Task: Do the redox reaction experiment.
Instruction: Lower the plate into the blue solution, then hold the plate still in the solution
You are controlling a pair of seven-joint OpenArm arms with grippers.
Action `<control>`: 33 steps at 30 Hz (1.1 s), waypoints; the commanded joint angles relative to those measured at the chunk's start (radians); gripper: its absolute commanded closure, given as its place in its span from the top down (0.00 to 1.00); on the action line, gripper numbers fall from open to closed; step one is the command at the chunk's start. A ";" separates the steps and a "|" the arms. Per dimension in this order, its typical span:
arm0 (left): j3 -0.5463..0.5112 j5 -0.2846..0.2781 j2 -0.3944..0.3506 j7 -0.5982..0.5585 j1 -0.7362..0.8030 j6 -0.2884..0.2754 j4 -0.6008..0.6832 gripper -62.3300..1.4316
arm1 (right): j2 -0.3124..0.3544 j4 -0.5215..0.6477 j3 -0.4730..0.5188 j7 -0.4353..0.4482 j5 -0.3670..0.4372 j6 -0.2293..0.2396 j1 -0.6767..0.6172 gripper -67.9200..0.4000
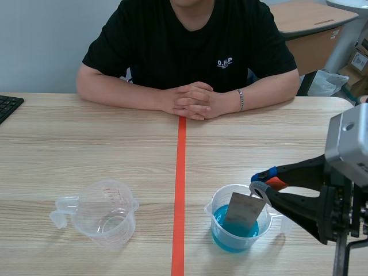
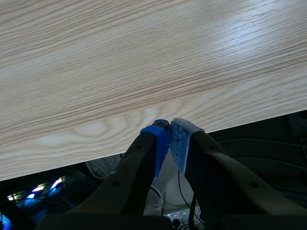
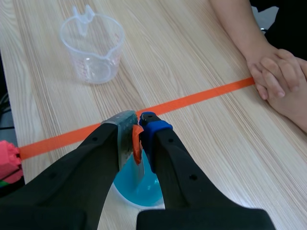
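A clear measuring cup [image 1: 217,210] holding blue liquid [image 1: 230,237] stands right of the orange tape line. A thin grey metal sheet [image 1: 241,210] hangs upright with its lower end in the liquid. My right gripper [image 1: 261,183] is shut on a red clip at the sheet's top edge, just above the cup's rim. In the right wrist view the gripper [image 3: 136,125] pinches the clip, with the sheet [image 3: 139,168] edge-on below it over the blue liquid [image 3: 139,191]. An empty clear measuring cup [image 1: 106,213] [image 3: 93,48] stands left of the line. My left gripper [image 2: 169,127] is shut on nothing, over the table's near edge.
A person sits across the table with clasped hands [image 1: 192,100] [image 3: 276,81] resting at the far end of the tape line [image 1: 179,190]. A black keyboard [image 1: 8,106] lies at the far left edge. A red object [image 3: 7,160] lies off the table's near side.
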 commanded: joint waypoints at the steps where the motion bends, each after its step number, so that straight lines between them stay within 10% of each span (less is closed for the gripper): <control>1: -0.005 -0.006 -0.005 -0.006 0.000 -0.002 0.016 0.09 | 0.008 -0.001 -0.002 0.008 0.004 0.008 0.024 0.03; 33: -0.005 -0.006 -0.005 -0.006 0.000 -0.002 0.016 0.09 | 0.009 -0.041 -0.012 0.032 -0.016 0.008 0.038 0.03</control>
